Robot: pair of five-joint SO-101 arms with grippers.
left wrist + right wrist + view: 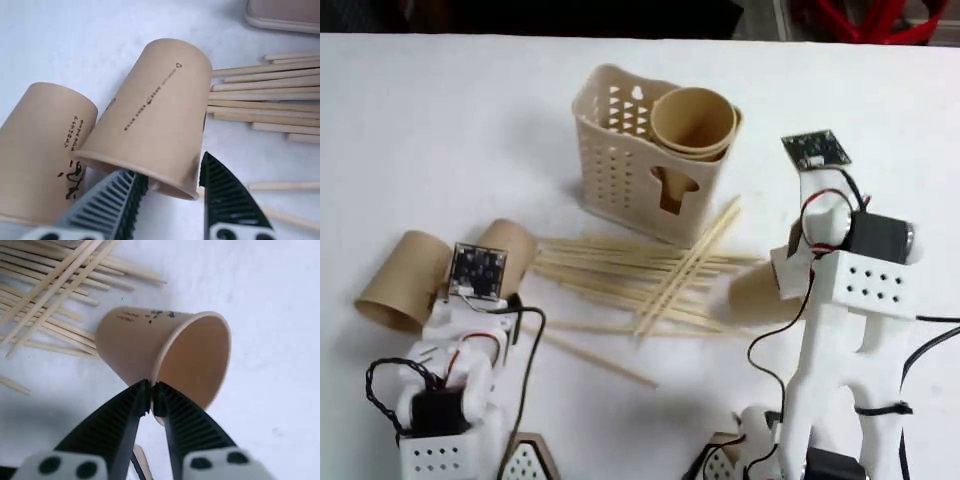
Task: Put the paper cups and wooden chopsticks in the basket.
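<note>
Paper cup [145, 340] lies on its side, rim wall pinched tight in the right claw [151, 392]; that thin-edge grip may slip or crush it on lifting. Left claw [174, 166] is apart, second cup [155, 110] just ahead; closing could knock the neighbour cup [45, 145] away.

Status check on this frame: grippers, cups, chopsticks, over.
Right gripper shut on rim of fallen cup. Left gripper open, straddling rim of second cup. Chopsticks loose on table before basket.
</note>
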